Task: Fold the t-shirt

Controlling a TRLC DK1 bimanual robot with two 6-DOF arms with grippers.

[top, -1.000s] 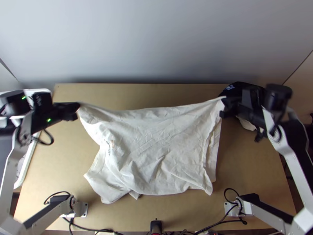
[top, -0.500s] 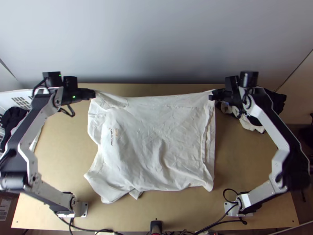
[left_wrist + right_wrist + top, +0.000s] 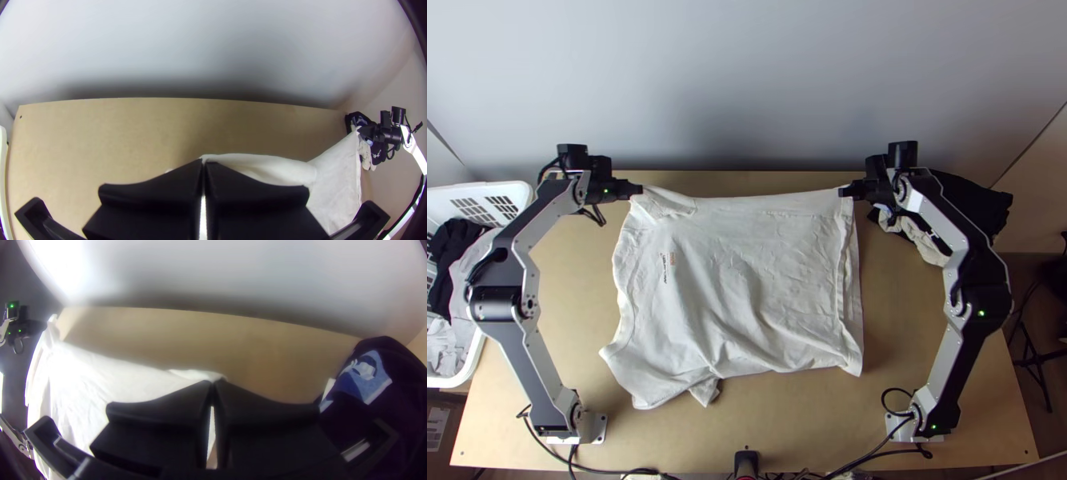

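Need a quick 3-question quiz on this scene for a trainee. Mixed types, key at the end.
1. True or false: the left tool pinches the t-shirt at its far edge.
2. Multiple choice: the white basket stands at which side of the table?
A) left
B) right
C) far
3. Fill in: the dark cloth lies nearer the ____ tool.

Key: 1 true; 2 A; 3 right
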